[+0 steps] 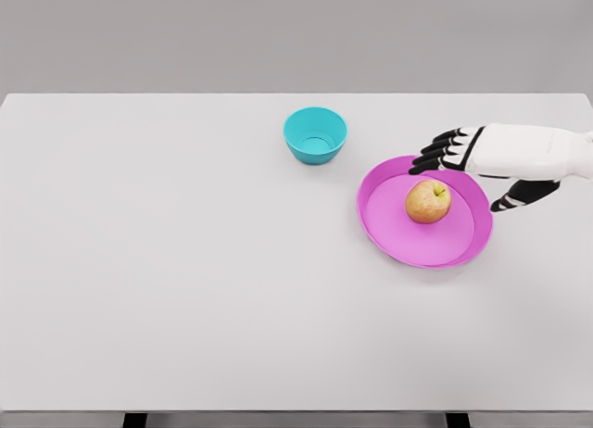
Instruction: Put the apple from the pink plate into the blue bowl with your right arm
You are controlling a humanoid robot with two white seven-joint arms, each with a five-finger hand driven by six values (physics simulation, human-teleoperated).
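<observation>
The apple [427, 201] sits on the pink plate [398, 232], near its middle, toward the surface's [185, 289] right edge. Just beyond it the right robot hand [463, 164] hovers over the plate's far rim, fingers spread and holding nothing, thumb apart on the near side. This looks like the reach before the grasp; next the hand would need to lower and close around the apple. The blue bowl [315, 135], up-left toward the far edge, appears empty.

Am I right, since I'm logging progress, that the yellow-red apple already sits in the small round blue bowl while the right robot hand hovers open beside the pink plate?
No. In the head view the yellow-red apple lies on the round pink plate; the small round blue bowl holds nothing. The right robot hand hovers open there.
</observation>
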